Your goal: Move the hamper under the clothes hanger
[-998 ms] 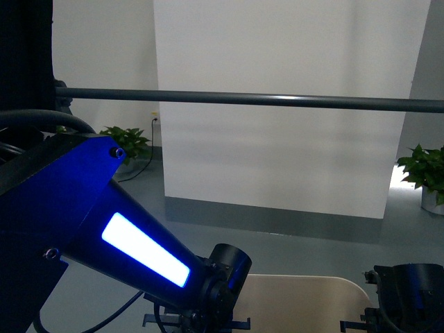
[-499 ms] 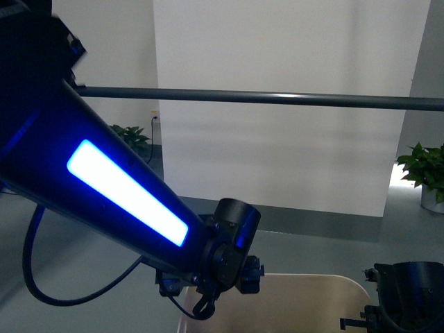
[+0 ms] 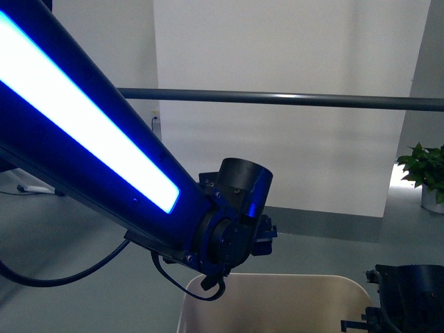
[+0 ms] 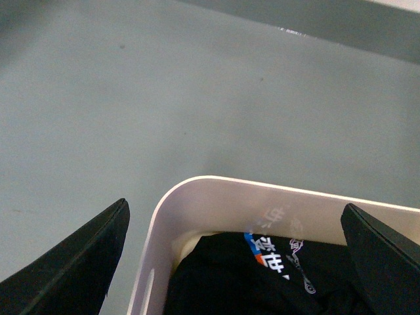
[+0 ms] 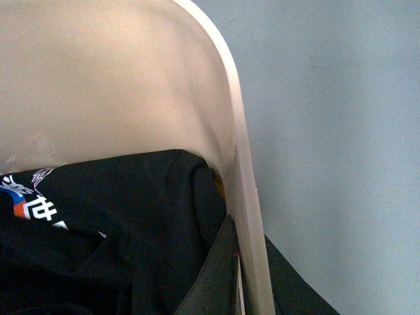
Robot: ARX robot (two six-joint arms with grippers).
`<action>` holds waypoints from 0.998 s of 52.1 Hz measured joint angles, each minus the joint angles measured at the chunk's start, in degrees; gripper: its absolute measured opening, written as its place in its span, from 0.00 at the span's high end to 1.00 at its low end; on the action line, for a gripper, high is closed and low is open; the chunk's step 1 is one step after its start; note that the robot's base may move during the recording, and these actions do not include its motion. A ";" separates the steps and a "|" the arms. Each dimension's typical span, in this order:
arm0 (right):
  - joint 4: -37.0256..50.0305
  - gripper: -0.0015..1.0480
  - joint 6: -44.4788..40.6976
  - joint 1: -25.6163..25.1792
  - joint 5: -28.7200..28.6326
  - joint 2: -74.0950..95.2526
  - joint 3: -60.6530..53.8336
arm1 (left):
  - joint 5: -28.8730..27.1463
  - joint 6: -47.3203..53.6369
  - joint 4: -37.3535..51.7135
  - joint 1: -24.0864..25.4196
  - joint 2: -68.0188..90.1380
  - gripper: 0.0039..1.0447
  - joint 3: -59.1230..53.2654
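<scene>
The beige hamper point(image 3: 277, 295) sits low in the front view, below the clothes hanger's long grey bar point(image 3: 291, 99). A black T-shirt point(image 4: 262, 275) with white print lies inside the hamper. My left gripper point(image 4: 234, 207) hangs open above the hamper's rounded corner point(image 4: 197, 191), one finger point(image 4: 79, 262) outside the wall and the other point(image 4: 380, 256) over the inside, touching nothing. My right gripper point(image 5: 252, 279) is shut on the hamper's rim point(image 5: 241, 157), with one finger point(image 5: 220, 275) inside against the shirt point(image 5: 118, 216) and the other outside.
My left arm point(image 3: 104, 146), with its lit blue strip, crosses the front view diagonally down to its wrist point(image 3: 239, 208). A white wall panel point(image 3: 277, 159) stands behind the bar. A potted plant point(image 3: 424, 173) is at the far right. Grey floor point(image 4: 164, 98) surrounds the hamper.
My left arm has lifted and its wrist has risen away from the hamper's left rim, uncovering that corner. The right arm and the hamper have stayed in place.
</scene>
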 joint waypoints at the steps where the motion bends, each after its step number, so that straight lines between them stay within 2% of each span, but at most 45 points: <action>1: 0.09 0.97 0.00 0.00 -0.04 -0.09 -0.15 | -0.15 0.02 0.39 -0.13 -0.35 0.06 -0.44; 15: 1.29 0.96 0.00 0.00 0.22 -1.22 -2.89 | -1.14 -0.02 4.94 -3.76 -3.45 0.06 -8.13; 25: 1.44 0.64 0.42 -0.02 1.18 -1.60 -4.52 | -2.40 0.11 5.66 -4.55 -3.91 0.06 -10.03; 32: 1.77 0.49 0.37 -0.04 1.92 -2.95 -5.14 | -3.32 0.72 5.75 -4.31 -5.05 0.06 -10.03; 43: 2.14 0.15 -0.74 -0.81 3.67 -9.73 -6.16 | -4.59 3.39 5.90 -4.07 -8.79 0.06 -10.01; 48: 2.23 0.06 -1.33 -1.05 4.09 -12.20 -6.69 | -4.68 4.70 6.08 -4.07 -9.81 0.06 -10.01; 52: 2.49 0.08 -2.05 -1.36 4.72 -15.39 -7.65 | -4.79 6.25 6.47 -4.07 -11.08 0.06 -9.99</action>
